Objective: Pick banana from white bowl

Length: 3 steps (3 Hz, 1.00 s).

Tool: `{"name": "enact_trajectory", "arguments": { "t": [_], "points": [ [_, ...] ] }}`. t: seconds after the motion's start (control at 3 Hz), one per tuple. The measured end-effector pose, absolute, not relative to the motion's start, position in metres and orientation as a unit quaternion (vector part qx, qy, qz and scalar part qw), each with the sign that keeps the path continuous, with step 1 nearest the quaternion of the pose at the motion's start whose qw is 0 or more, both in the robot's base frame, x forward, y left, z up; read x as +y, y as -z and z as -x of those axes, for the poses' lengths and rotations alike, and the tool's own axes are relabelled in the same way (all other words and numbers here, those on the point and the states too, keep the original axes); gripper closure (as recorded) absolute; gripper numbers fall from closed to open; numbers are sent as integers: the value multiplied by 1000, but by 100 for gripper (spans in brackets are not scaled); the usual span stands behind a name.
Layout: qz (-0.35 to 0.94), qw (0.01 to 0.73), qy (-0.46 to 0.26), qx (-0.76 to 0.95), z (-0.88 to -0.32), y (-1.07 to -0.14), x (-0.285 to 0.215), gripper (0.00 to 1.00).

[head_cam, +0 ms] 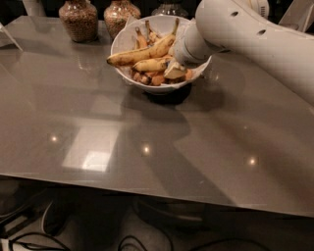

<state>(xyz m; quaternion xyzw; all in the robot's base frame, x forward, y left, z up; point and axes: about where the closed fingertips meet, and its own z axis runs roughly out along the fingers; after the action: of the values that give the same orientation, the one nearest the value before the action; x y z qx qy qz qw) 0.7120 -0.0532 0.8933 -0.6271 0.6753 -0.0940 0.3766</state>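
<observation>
The white bowl [122, 41] stands at the back middle of the grey table. It holds a long curved yellow banana [132, 56] that juts over the left rim. Just below it lies a shorter, straighter yellow banana [148, 64]; no sticker shows on it. Small orange-brown bananas [152, 78] lie at the bottom. My gripper [174, 71] reaches down into the right side of the bowl among the bananas, next to the straighter banana's right end. The white arm [235, 34] comes in from the upper right and hides most of the gripper.
Two glass jars of brown grains [78, 19] [120, 13] stand behind the bowl at the left, and a third jar [169, 7] behind it. The grey table [147, 147] stretches toward the front edge. Cables lie on the floor below.
</observation>
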Motion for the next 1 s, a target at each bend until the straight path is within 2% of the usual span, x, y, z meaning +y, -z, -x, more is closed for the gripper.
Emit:
{"name": "enact_trajectory", "arguments": {
  "t": [0.33, 0.67, 1.0],
  "points": [
    [625, 374, 87, 679, -712, -891, -53, 65],
    [624, 381, 77, 678, -707, -895, -54, 88],
    [625, 396, 73, 668, -697, -910, -57, 100]
  ]
}}
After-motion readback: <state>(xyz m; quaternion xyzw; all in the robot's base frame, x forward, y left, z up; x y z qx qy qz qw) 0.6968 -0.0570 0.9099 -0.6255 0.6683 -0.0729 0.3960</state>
